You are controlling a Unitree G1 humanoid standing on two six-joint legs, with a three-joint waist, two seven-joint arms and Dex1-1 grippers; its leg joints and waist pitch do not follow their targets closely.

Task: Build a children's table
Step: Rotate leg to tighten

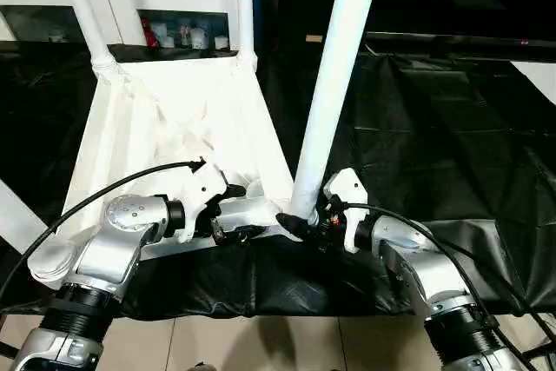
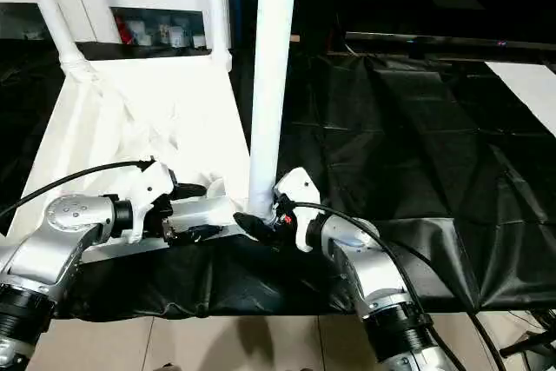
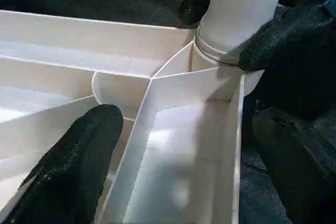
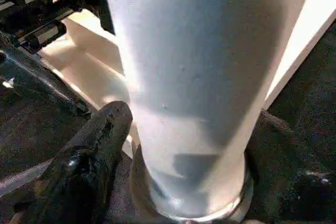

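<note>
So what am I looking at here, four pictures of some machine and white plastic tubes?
It is a two-armed humanoid robot building a children's table. The two wide pictures come from cameras in its head, looking down over its silver forearms; the two close-ups come from cameras on its wrists. The white plastic rectangular tabletop lies upside down on a black sheet, ribbed underside up. Two long white tapered tube legs already stand in its far corner sockets. The right gripper has its black jaws around the foot of a third leg, standing upright in the near corner socket. The left gripper has its jaws spread wide over the tabletop's near edge beside that socket. A white cabinet with glass doors stands behind.
</note>
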